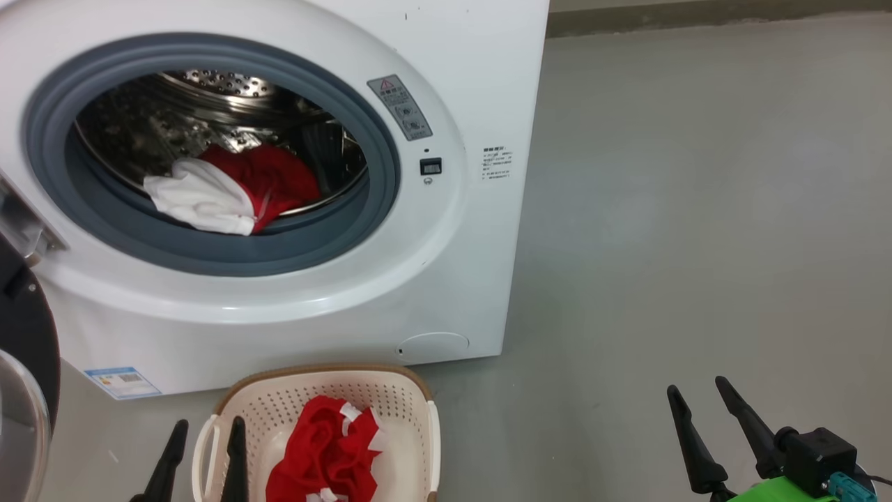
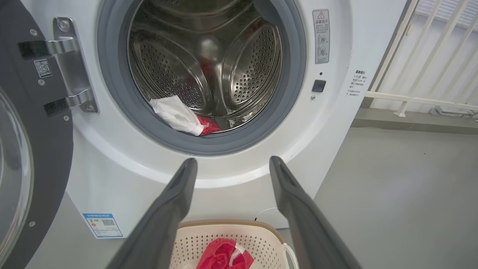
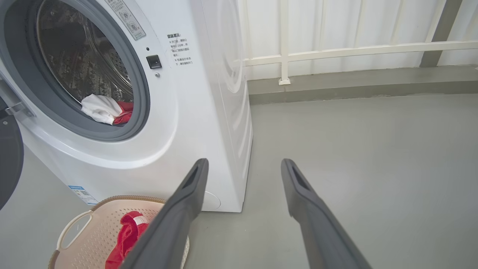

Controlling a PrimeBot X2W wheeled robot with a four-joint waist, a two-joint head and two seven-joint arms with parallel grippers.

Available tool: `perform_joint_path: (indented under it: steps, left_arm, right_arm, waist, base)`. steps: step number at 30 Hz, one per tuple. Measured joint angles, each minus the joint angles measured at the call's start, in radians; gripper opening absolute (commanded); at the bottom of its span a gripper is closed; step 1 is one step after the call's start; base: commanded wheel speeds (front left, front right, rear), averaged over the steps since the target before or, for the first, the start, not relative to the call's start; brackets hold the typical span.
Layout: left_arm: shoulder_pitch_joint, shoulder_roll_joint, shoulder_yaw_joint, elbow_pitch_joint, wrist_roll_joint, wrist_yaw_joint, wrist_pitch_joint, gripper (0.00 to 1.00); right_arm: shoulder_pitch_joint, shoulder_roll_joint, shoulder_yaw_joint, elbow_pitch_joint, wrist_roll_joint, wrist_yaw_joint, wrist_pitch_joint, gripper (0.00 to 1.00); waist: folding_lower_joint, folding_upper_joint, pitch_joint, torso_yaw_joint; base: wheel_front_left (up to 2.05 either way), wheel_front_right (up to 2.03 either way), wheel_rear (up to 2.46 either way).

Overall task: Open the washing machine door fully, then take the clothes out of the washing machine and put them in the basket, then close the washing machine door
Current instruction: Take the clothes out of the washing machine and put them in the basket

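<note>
Both my grippers are empty, fingers spread wide. Left gripper [image 2: 232, 160] hangs over the near basket [image 1: 313, 371], right gripper [image 3: 243, 161] off right above bare floor. Door [image 1: 28, 335] is swung open at left. One red garment [image 1: 324, 446] is in the basket. White piece [image 1: 202, 199] and red piece [image 1: 272, 178] sit at the front lip of the drum [image 1: 209, 84], against the grey gasket [image 1: 362, 230].

Risk: limp cloth slips from a shallow pinch, or drags on the rubbery gasket fold and drops on the floor. Drum is perforated steel, basket hard holey plastic.
</note>
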Motion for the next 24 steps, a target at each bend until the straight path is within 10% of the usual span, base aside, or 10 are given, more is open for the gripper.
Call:
perform_joint_path:
  steps: [24]
  left_arm:
    - [-0.674, 0.131, -0.134, 0.537, 0.219, -0.008, 0.103, 1.00]
  right_arm:
    - [-0.159, 0.024, 0.028, -0.010, -0.001, 0.000, 0.000, 1.00]
  waist:
    - [0.0000, 0.0000, 0.222, -0.014]
  base:
    - [0.00, 0.00, 0.00]
